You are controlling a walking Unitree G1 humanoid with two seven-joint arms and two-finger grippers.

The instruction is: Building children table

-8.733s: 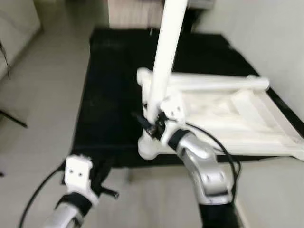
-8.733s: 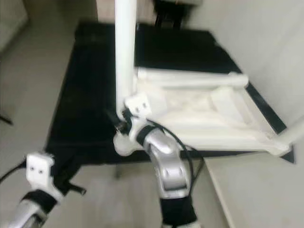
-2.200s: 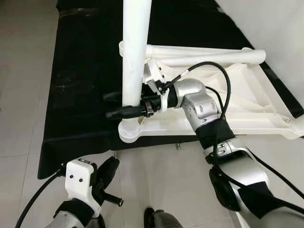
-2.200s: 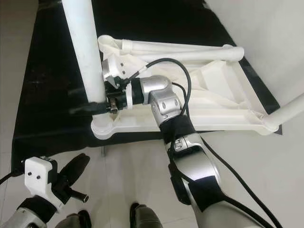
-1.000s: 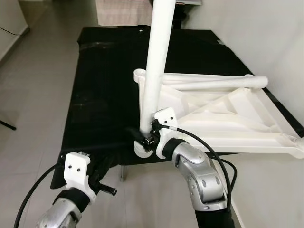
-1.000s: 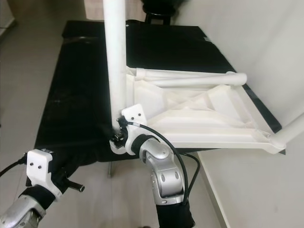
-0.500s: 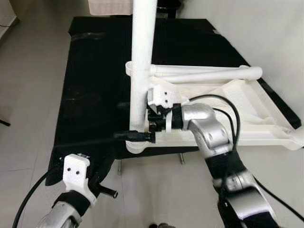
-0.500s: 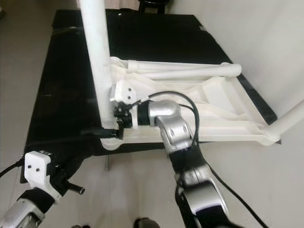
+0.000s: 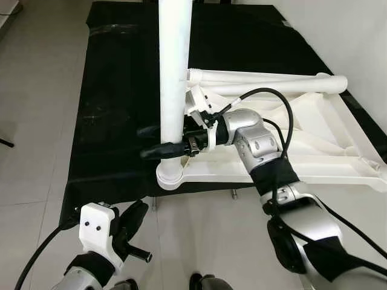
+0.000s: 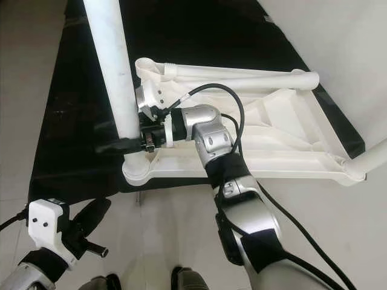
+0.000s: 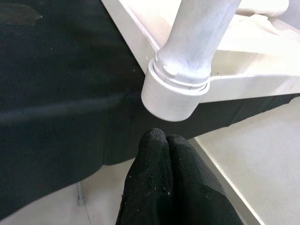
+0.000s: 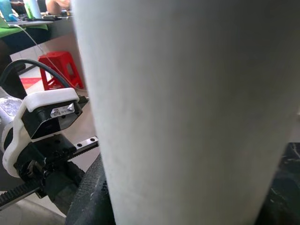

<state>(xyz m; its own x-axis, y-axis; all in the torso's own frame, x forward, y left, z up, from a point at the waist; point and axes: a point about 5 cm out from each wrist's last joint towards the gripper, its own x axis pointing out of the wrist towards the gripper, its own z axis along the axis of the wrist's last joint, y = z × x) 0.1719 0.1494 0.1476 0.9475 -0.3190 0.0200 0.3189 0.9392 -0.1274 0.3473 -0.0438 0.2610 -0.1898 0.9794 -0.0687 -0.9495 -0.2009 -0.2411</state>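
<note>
where its two black fingers close around the upright white leg (image 9: 172, 78), the right gripper (image 9: 162, 140) has its jaws clamped on that tube just above the round socket (image 9: 169, 176), one finger (image 9: 158, 150) showing in front of the leg and the other behind it. in the right wrist view the leg (image 12: 187, 112) is a broad pale column right against the camera. behind the jaws the silver right arm (image 9: 257, 142) bends back toward the robot with a black cable (image 9: 266, 99) looping over it.

the leg stands in the near-left corner socket of the white children's table (image 9: 302, 142), which lies upside down on a surface draped in black cloth (image 9: 115, 90). a second leg (image 9: 266, 81) lies flat along the far edge of the upturned top, and a third leg (image 10: 372, 154) slants up from the near-right corner.

the left gripper (image 11: 159, 140) hangs low over the tiled floor (image 9: 36, 121), just before the cloth's near edge and below the socket (image 11: 176, 98); its jaws are pressed together with nothing between them, and its white wrist housing (image 9: 95, 226) shows near the lower edge of the left eye view.
</note>
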